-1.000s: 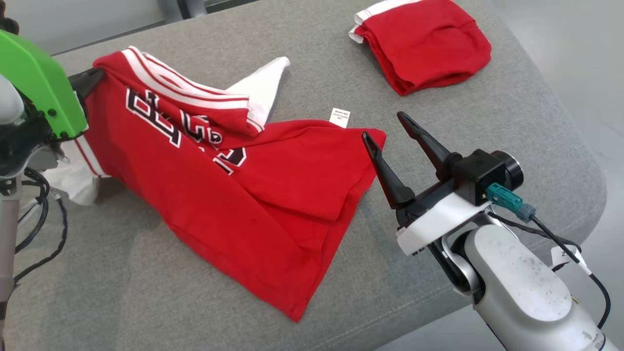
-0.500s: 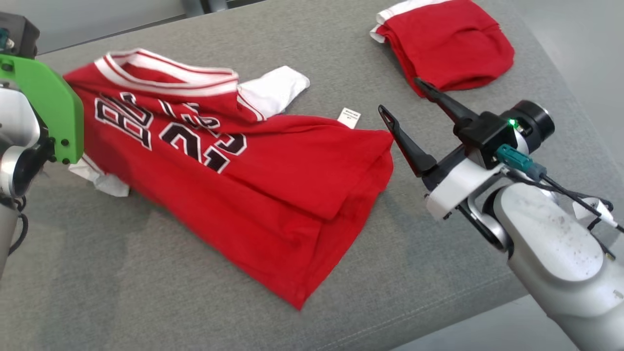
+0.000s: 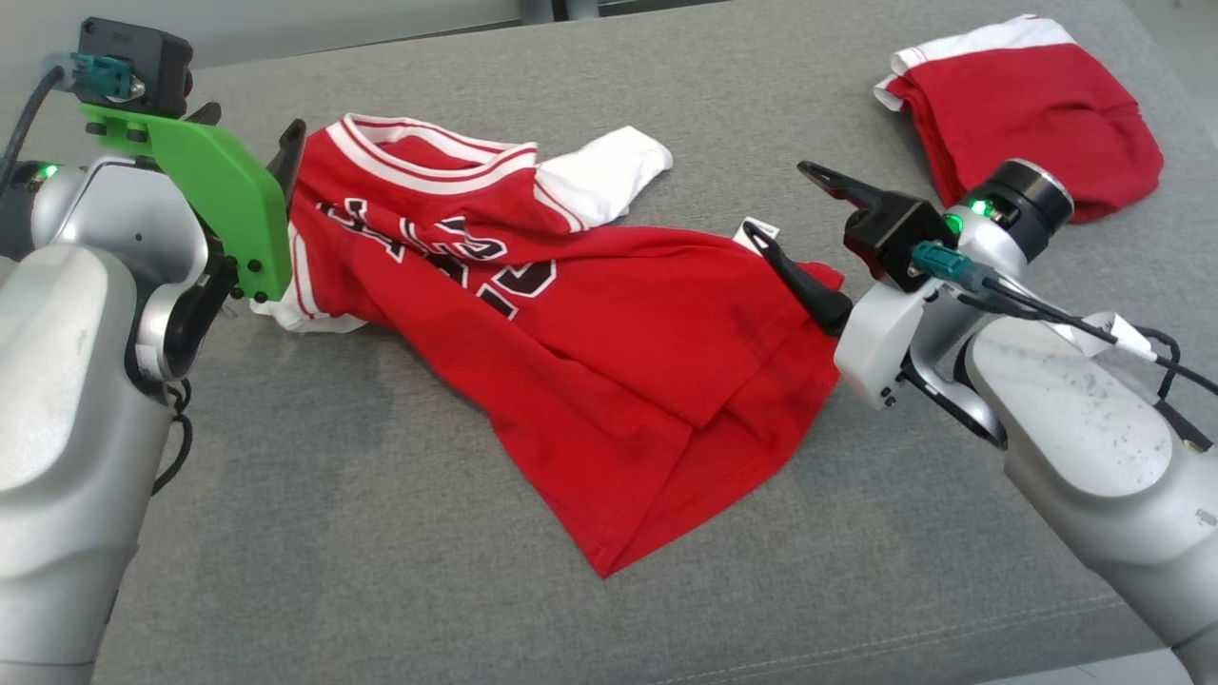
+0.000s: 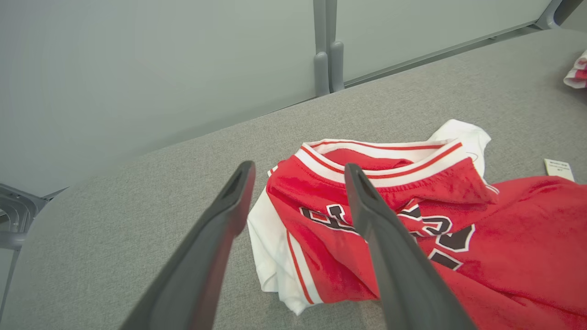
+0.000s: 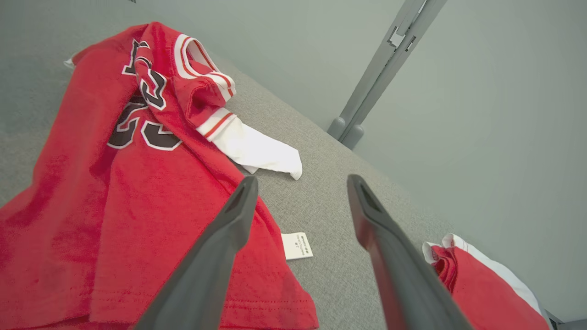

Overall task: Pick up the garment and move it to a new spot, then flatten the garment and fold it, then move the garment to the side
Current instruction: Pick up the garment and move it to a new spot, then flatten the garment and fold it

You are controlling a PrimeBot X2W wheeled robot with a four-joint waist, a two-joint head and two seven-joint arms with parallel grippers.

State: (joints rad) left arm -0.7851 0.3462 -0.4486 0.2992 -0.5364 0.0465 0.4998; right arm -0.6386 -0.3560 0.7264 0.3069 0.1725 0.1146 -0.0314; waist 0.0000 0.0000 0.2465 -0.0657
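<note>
The garment [image 3: 609,352] is a red jersey with white sleeves, a striped white collar and black lettering. It lies crumpled on the grey padded table [image 3: 333,533], its hem folded over at the right. My left gripper [image 3: 249,143] is open beside the collar and holds nothing. In the left wrist view this gripper [image 4: 298,169] hovers above the collar [image 4: 380,151] and the white sleeve [image 4: 270,256]. My right gripper [image 3: 778,202] is open just above the jersey's right edge. The right wrist view has that gripper [image 5: 302,179] astride the jersey's edge, with its white label [image 5: 297,245] between the fingers.
A second red garment [image 3: 1028,105], folded, with white trim, lies at the table's far right corner. The table's rounded front edge [image 3: 1047,628] runs along the lower right. Behind the table stands a grey wall with a post [image 4: 325,50].
My left gripper has opened and let go of the collar, and the jersey has dropped onto the table. The head camera has shifted. My right gripper stays open.
</note>
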